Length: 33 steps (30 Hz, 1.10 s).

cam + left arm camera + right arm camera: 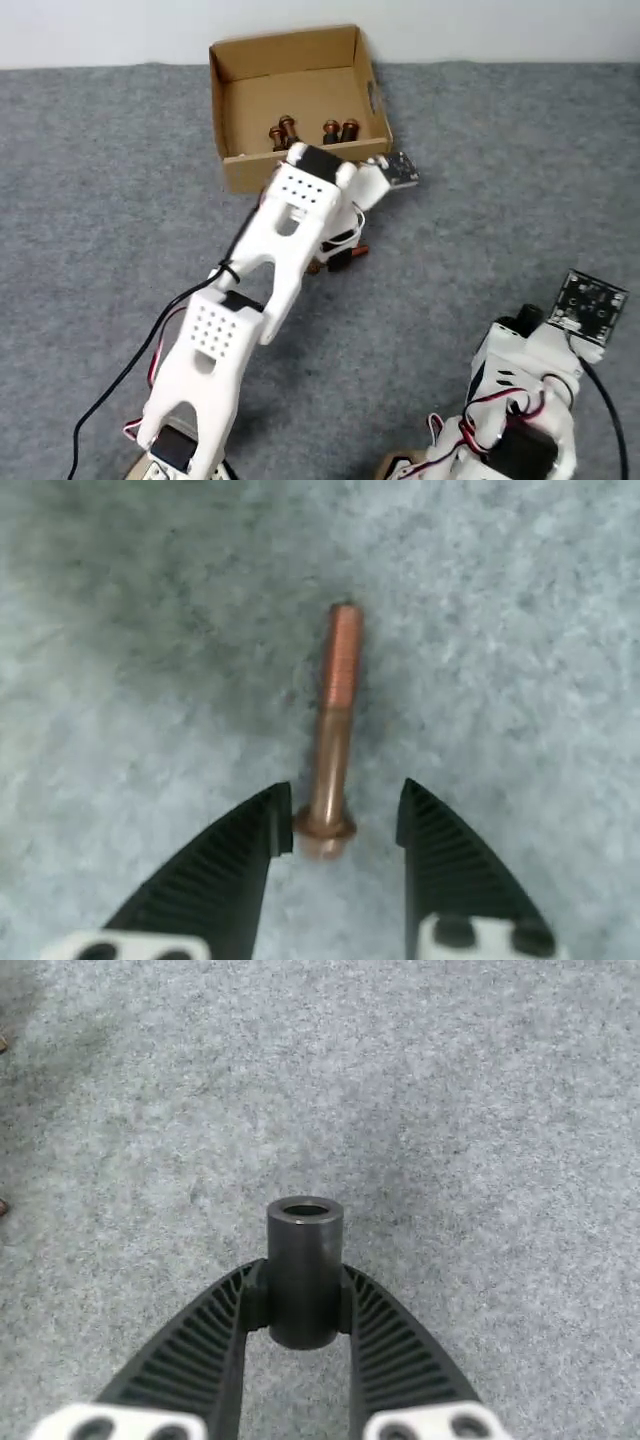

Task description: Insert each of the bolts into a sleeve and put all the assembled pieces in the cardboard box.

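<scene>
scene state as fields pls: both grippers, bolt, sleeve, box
left gripper: open, fingertips either side of the bolt's head
bolt: copper-coloured, lying flat on the grey carpet
right gripper: shut on sleeve
sleeve: dark, open end visible, no bolt in it
cardboard box: open, copper-coloured pieces along its near wall, count unclear

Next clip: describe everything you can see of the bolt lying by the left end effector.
The bolt looks like copper-coloured metal, with a flanged head, a smooth shank and thread along the far part. It lies flat and loose on the grey felt-like table cover, not in a sleeve. Its head sits between the open fingers of the left end effector, close to one finger; whether they touch is unclear. The shank points away from it.
</scene>
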### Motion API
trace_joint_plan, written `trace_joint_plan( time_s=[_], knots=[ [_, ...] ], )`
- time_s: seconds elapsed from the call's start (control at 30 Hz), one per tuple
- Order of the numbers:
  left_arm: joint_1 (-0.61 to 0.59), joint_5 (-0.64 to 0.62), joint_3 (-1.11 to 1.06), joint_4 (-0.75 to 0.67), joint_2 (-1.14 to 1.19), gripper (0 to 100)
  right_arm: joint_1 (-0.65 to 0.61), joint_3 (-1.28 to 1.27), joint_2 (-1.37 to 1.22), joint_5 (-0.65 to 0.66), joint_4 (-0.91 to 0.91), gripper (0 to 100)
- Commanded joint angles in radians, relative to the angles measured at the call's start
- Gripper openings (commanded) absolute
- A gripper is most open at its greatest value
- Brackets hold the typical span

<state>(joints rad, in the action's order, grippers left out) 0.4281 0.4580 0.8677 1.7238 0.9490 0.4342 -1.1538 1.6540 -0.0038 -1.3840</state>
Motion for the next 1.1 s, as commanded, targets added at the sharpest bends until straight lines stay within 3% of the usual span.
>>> trace_joint_plan(
  time_s=[0.0,0.17,0.37,0.67,0.73,0.9,1.07],
  knots=[
    [0.011,-0.017,0.077,0.028,0.061,17,0.007,0.005,0.005,0.012,0.024,0.9],
    [0.008,-0.126,0.182,0.031,0.163,0,0.007,0.005,0.005,0.012,0.024,0.9],
    [0.012,-0.367,0.251,0.031,0.163,1,0.007,0.005,0.005,0.012,0.024,0.9],
    [-0.011,-0.612,0.234,0.032,-0.009,0,0.007,0.005,0.005,0.012,0.024,0.9],
    [-0.006,-0.743,0.214,0.032,-0.064,0,0.007,0.005,0.005,0.012,0.024,0.9],
    [-0.012,-1.226,0.091,0.031,-0.183,0,0.007,0.005,0.012,0.012,0.024,0.9],
    [-0.015,-1.428,-0.105,0.029,-0.288,0,0.007,0.005,0.015,0.012,0.022,0.9]
  ],
)
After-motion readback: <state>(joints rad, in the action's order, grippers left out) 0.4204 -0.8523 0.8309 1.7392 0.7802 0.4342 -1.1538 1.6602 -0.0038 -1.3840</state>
